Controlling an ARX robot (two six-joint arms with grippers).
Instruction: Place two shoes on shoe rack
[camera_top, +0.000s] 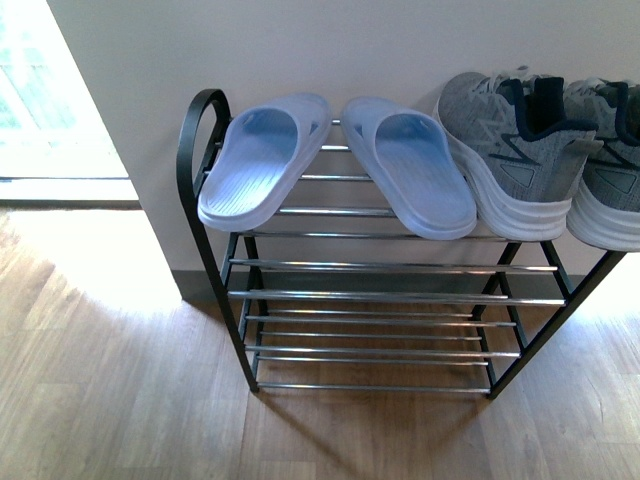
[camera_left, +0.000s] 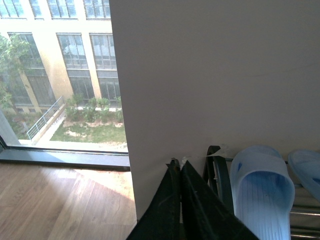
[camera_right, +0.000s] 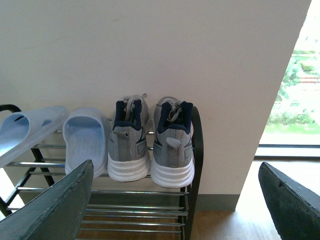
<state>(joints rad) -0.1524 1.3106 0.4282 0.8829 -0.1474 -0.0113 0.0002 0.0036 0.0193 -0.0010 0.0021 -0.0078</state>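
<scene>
Wooden floor (camera_top: 120, 400) runs up to a plain pale wall (camera_top: 330, 50), with bright window light at one side. Against the wall stands one black shoe rack (camera_top: 195, 160) with four tiers of chrome bars.

Both grey shoes sit side by side on the top tier at the rack's right end, soles down, touching or nearly touching each other. Counted: two, the left shoe (camera_right: 129, 145) and the right shoe (camera_right: 172, 147), heels facing the right wrist camera. In the front view the right one is partly cut off by the frame edge. Just beside them, on the same tier, lie two pale blue slippers, one (camera_top: 262, 160) at the left end and one (camera_top: 410, 165) in the middle. The three lower tiers hold nothing visible.

Judging from this, the task looks finished: both shoes rest on the rack and neither pincer holds anything.

Left pincer (camera_left: 180, 167) has its dark fingers pressed together, closed on nothing, near the rack's left corner. Right pincer (camera_right: 175, 200) is spread wide, its two fingers at opposite edges of its own view, hanging in front of the shoes and well apart from them.
</scene>
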